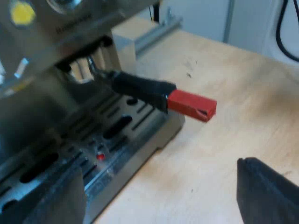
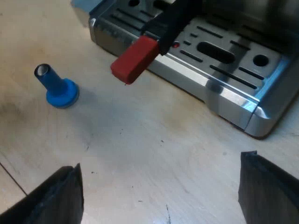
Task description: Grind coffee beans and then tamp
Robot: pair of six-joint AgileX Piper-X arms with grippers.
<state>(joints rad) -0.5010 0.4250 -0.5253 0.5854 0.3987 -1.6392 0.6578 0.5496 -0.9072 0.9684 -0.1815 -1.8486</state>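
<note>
Holder [image 1: 140,88] locked into machine [image 1: 46,42] front, contents hidden. Blue tamper [image 2: 57,88] upright on table [image 2: 154,154] nearby. Left fingers [image 1: 266,193] and right fingers [image 2: 268,186] spread wide, empty.

— Where do we see the holder [image 1: 140,88]?
— Locked in the machine's [image 1: 46,37] front, its dark, red-tipped handle [image 2: 140,53] jutting over the drip tray [image 2: 219,60].
— Our tamper [image 2: 56,86]?
— Blue, upright on the table [image 2: 140,154], well apart.

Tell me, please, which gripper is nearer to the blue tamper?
Right, most likely. The right gripper hangs open over the table, the blue tamper standing ahead of it. The left gripper is at the espresso machine's drip tray, facing the handle's red end.
</note>
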